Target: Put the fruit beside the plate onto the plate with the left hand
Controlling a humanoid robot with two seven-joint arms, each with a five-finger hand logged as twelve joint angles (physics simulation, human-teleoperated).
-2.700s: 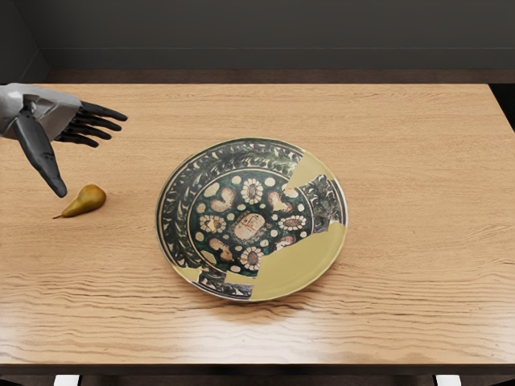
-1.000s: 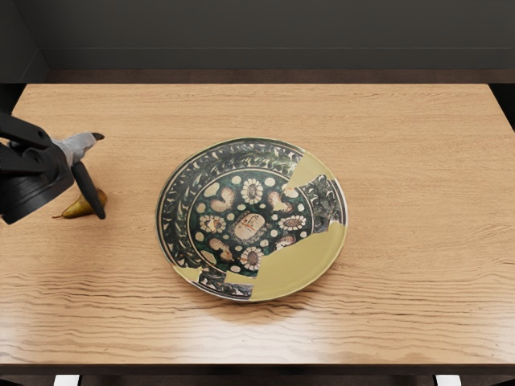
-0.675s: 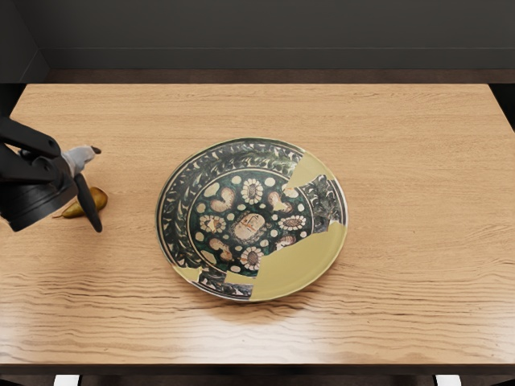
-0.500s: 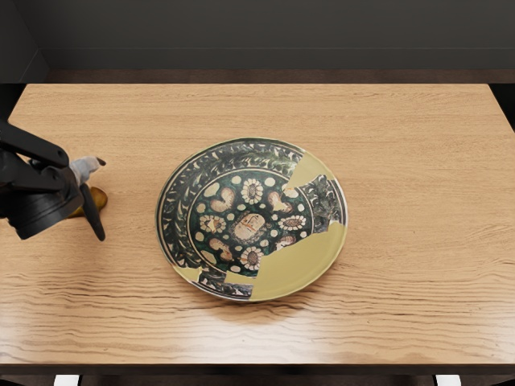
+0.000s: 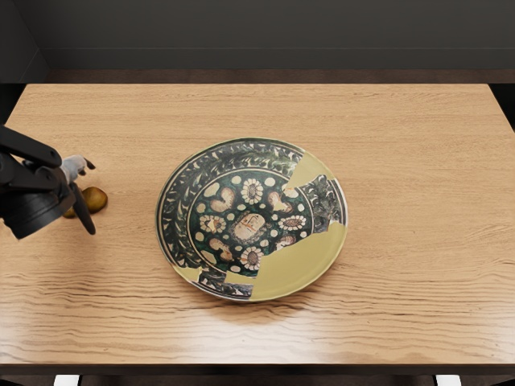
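1. The pear [image 5: 95, 199] lies on the surface [image 5: 402, 137] at the left of the frame, a little way left of the plate [image 5: 172, 211] and not touching it. Only its rounded yellow-brown end shows; the rest is hidden behind the left hand [image 5: 42, 201].
2. The left hand comes in from the left edge and sits right at the pear, covering its narrow end. Whether it has closed on the fruit or only hovers at it cannot be told from this view.
3. Handling, as a judgement: the pear looks small and light, so weight should be no trouble. Its skin is smooth and its body tapers, so it will likely roll on the surface or squirt out of a pinch placed near the neck.
4. The best place to take hold is probably across the fat lower half, from opposite sides, with enough wrap to stop it turning. It looks firm, but hard squeezing is not needed.
5. The plate is wide and shallow, with a dark patterned centre and plain yellow patches on its right rim. Nothing lies on it. A low lift should clear the rim, and a gentle set-down near the middle would keep the pear from rolling off.
6. Count: one pear, one plate, one hand in view. The right arm does not show.
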